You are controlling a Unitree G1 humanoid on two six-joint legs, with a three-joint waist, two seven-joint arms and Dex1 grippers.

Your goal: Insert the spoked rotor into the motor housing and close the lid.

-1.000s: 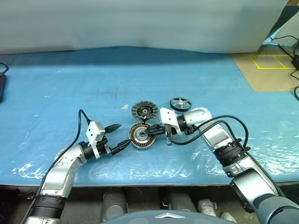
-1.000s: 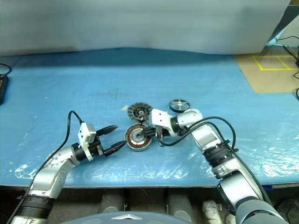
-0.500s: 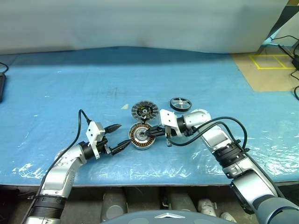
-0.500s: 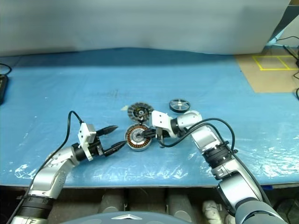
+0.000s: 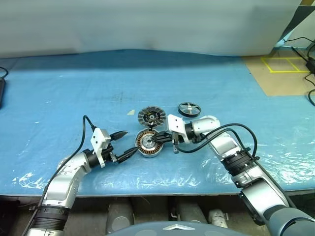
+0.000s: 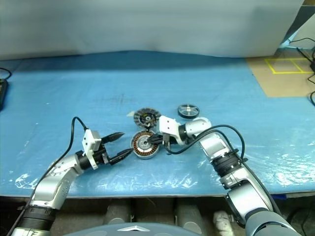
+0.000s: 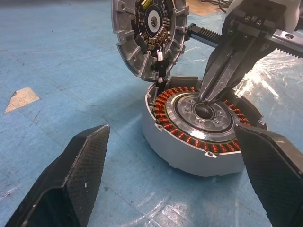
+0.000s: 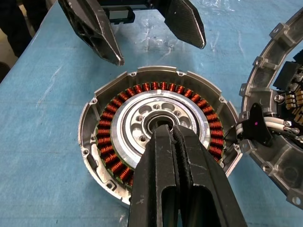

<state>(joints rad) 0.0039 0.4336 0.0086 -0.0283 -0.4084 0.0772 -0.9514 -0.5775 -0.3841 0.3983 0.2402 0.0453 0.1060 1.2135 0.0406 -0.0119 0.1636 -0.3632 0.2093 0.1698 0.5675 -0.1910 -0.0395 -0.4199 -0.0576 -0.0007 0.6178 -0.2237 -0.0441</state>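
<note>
Right gripper (image 8: pixel 165 130) closed, tips at motor housing (image 5: pixel 148 143) centre; left gripper (image 5: pixel 123 144) open at housing's 9 o'clock; lid (image 5: pixel 151 117) at 12; spoked rotor (image 5: pixel 189 109) at 2.

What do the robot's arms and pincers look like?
Both arms are shiny silver metal with black ribbed rings at the joints. Each ends in a white blocky wrist part and two black pointed fingers: the left pincer and the right pincer. A black cable loops along each arm. A toothed black rail sits behind the right fingers.
</note>
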